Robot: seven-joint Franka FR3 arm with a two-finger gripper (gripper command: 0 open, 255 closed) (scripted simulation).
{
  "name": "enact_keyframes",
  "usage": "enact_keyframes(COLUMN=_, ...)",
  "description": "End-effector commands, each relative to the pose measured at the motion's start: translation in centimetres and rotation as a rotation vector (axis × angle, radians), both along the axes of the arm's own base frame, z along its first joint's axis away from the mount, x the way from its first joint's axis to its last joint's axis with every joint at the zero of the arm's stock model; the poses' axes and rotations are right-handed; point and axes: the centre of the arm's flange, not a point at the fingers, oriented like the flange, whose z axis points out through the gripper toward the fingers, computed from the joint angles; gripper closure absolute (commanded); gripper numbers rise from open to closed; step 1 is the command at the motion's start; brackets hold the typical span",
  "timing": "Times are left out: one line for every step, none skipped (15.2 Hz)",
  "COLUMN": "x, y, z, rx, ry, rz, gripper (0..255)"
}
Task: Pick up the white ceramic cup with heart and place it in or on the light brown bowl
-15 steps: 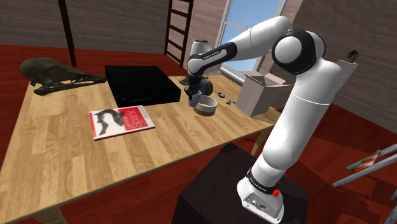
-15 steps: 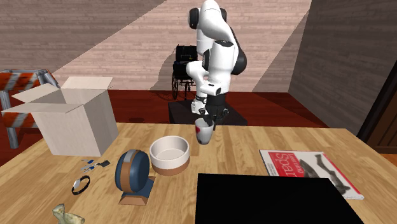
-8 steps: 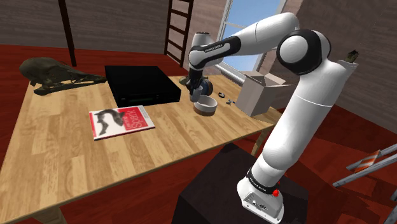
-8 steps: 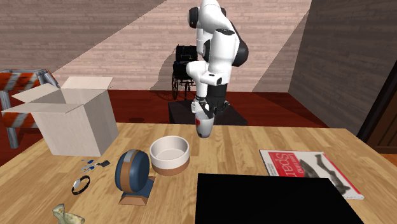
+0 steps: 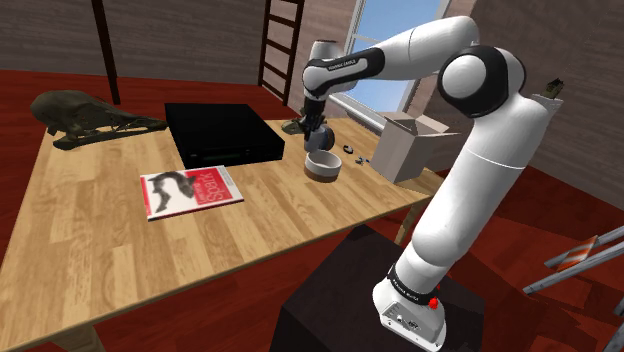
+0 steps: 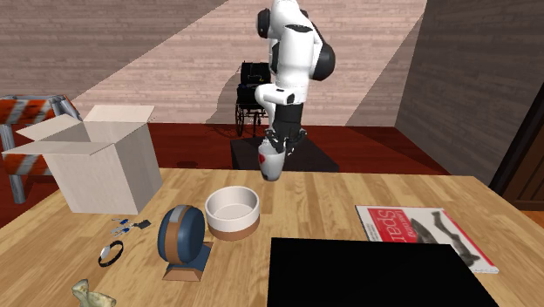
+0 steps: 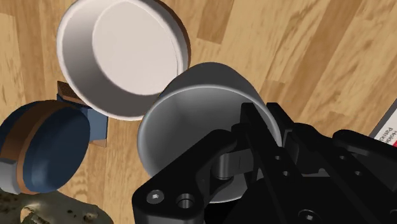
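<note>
Cup (image 7: 191,105) clasped at rim between fingers (image 7: 259,145), aloft beside bowl (image 6: 234,227).

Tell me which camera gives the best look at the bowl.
The second exterior view: the bowl stands unobstructed, its white rim and brown lower band both visible. The wrist view looks down into its white inside, with the held cup overlapping one edge. The shoulder view shows it far off, just below the gripper.

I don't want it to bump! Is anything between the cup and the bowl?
Nothing visible. The cup hangs in the air, the bowl sits open and empty, and the blue object stands beside the bowl, not between.
</note>
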Motion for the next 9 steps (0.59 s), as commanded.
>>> enact_keyframes(x=-0.2, y=-2.5, z=0.3, rx=0.0, ry=0.0, rz=0.001, gripper=255)
enact_keyframes(x=-0.3, y=-3.8, z=0.5, rx=0.0, ry=0.0, rz=0.001, gripper=255)
enact_keyframes(x=-0.4, y=-5.1, z=0.7, rx=0.0, ry=0.0, rz=0.001, gripper=255)
enact_keyframes(x=-0.6, y=-6.4, z=0.9, rx=0.0, ry=0.0, rz=0.001, gripper=255)
enact_keyframes(x=-0.7, y=-7.7, z=1.1, rx=0.0, ry=0.0, rz=0.001, gripper=255)
enact_keyframes(x=-0.8, y=-9.0, z=1.3, rx=0.0, ry=0.0, rz=0.001, gripper=255)
enact_keyframes(x=-0.9, y=-10.3, z=1.4, rx=0.0, ry=0.0, rz=0.001, gripper=255)
enact_keyframes(x=-1.1, y=-12.8, z=1.8, rx=0.0, ry=0.0, rz=0.001, gripper=255)
enact_keyframes(x=-1.1, y=-12.8, z=1.3, rx=0.0, ry=0.0, rz=0.001, gripper=255)
